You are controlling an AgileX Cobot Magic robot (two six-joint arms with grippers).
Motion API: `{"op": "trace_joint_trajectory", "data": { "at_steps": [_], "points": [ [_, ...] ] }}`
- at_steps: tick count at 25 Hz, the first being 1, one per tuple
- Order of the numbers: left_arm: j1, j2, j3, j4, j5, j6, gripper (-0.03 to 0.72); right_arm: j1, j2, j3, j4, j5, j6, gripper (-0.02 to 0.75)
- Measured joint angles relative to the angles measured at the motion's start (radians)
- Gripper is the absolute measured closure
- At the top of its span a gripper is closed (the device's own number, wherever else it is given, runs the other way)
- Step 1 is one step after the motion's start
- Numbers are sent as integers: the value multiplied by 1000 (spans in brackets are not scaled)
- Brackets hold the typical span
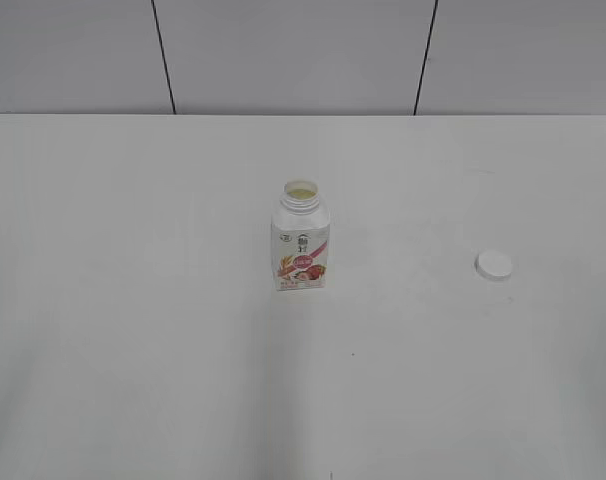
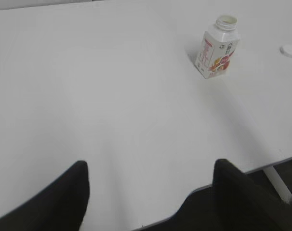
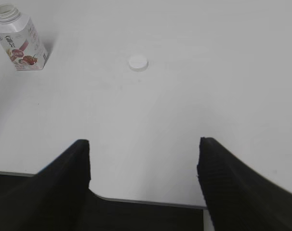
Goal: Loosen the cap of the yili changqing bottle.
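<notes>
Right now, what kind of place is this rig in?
Likely a lab or test bench: a plain white table, bare grey wall panels behind, and only a staged bottle with its cap lying apart.

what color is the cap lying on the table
White. The cap is plain white, lying apart from the bottle; the right wrist view shows it best.

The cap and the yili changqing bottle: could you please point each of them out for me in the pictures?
cap [image 1: 493,264]: exterior view, middle of its flat top, lying on the table.
yili changqing bottle [image 1: 300,252]: exterior view, front face with the strawberry graphics; neck open.
</notes>
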State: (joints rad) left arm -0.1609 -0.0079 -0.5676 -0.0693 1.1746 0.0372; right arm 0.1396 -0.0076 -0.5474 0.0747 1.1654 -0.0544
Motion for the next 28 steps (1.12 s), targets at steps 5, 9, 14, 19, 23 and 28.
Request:
{"op": "trace_joint_trajectory", "data": {
  "at_steps": [5, 9, 14, 19, 23, 28],
  "points": [
    [0, 0, 37, -6, -95, 1, 198, 0, -1, 29, -62, -47, -2, 186],
    [0, 0, 46, -20, -113, 1, 200, 0, -1, 34, -81, -66, -2, 186],
    [0, 0, 46, -26, -113, 1, 200, 0, -1, 34, -85, -69, -2, 186],
    [3, 0, 46, -26, -113, 1, 200, -9, -1, 34, -88, -69, -2, 186],
    [45, 0, 46, -26, -113, 1, 207, -65, -1, 34, -89, -69, -2, 186],
    [102, 0, 46, -26, -113, 1, 210, -143, -1, 34, -89, -69, -2, 186]
  ]
}}
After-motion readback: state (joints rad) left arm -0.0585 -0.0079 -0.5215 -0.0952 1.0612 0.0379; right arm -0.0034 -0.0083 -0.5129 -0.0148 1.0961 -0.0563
